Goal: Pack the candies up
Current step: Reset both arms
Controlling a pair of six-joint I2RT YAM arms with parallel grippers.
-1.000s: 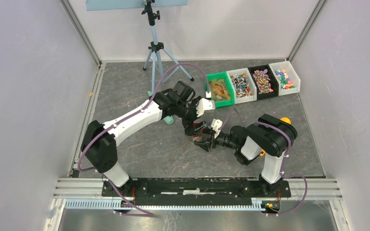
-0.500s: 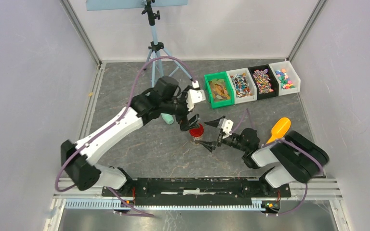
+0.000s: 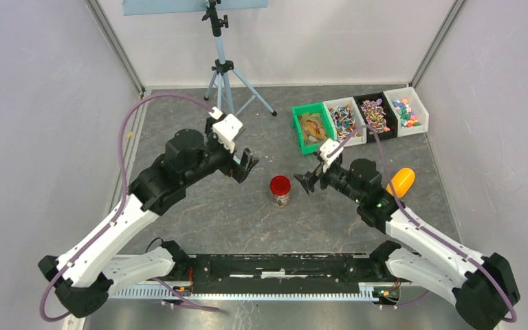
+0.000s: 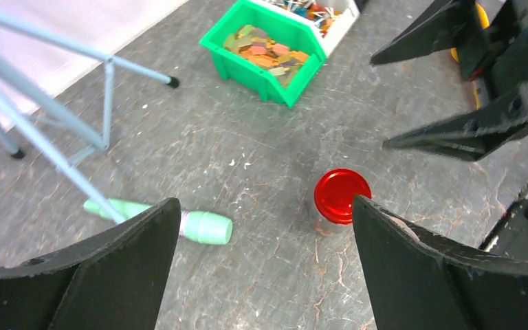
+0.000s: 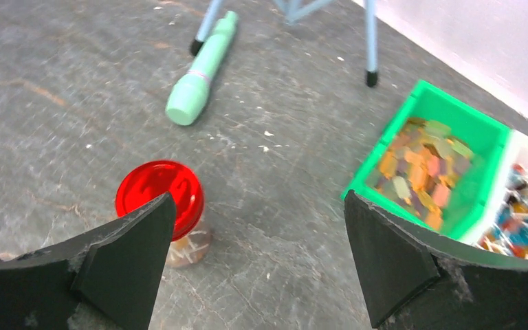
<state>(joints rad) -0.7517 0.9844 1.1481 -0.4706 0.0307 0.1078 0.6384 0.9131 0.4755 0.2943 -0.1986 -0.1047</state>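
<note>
Both stretched inward, left gripper (image 3: 247, 167) and right gripper (image 3: 307, 182), agape, flank jar (image 3: 280, 191).

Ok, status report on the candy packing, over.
Left gripper open, right gripper open, either side of the jar, touching nothing. Jar upright, red lid on, candies inside. Nothing between grippers and jar.

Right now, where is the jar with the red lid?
Top view: small clear jar with round red lid stands between the two open jaws, in front of the green plastic bin.
</note>
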